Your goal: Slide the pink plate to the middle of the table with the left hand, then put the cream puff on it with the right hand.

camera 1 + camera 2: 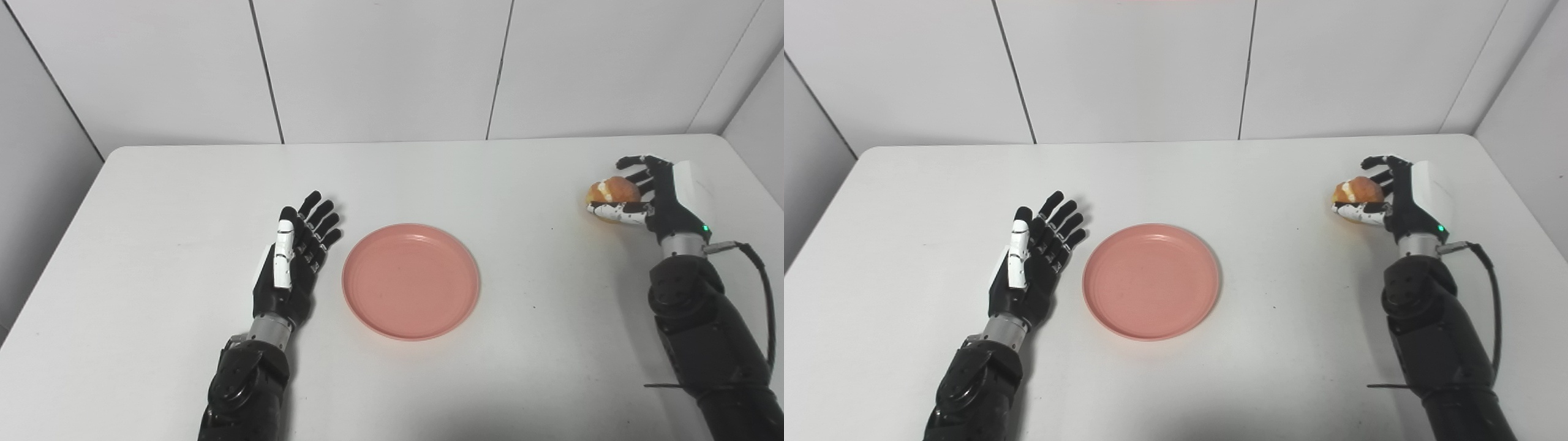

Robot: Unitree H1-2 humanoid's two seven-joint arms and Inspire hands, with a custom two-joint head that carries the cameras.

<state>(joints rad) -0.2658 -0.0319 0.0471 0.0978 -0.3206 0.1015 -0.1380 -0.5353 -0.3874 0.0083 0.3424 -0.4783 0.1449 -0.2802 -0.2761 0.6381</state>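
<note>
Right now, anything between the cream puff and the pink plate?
Nothing visible. The right hand is closed around the cream puff near the table's right edge; only bare table lies between it and the plate. The left hand rests open on the plate's far side, apart from it.

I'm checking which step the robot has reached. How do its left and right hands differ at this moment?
The left hand is open with fingers stretched out, holding nothing; the right hand is curled around the cream puff. The left hand lies just beside the pink plate, apart from its rim; the right hand is far off near the table's right edge. Both are black with white parts.
</note>
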